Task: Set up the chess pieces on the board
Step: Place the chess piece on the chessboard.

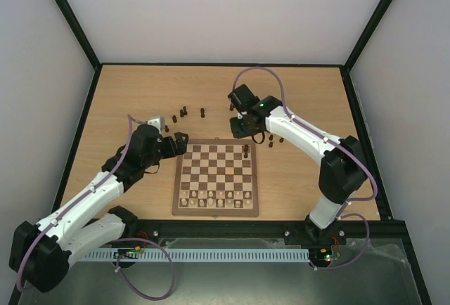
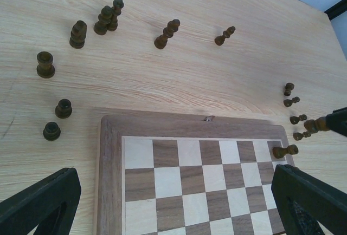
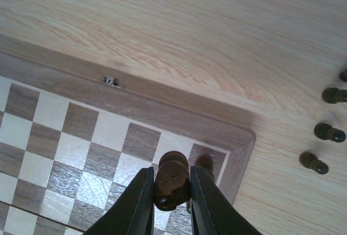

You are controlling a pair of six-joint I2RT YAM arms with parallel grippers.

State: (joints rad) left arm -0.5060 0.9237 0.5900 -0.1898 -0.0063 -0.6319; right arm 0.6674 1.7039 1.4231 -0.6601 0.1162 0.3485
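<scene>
right fingers (image 3: 135,205) pinch one chess piece (image 3: 172,183) upright

Pale walls (image 1: 211,10), light wood tabletop (image 1: 140,94)

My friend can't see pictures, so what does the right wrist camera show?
The right gripper is shut on a dark brown chess piece, holding it over a corner of the chessboard. Another dark piece stands on the corner square just behind it, and a row of more dark pieces sits on the light wood table beside the board.
</scene>
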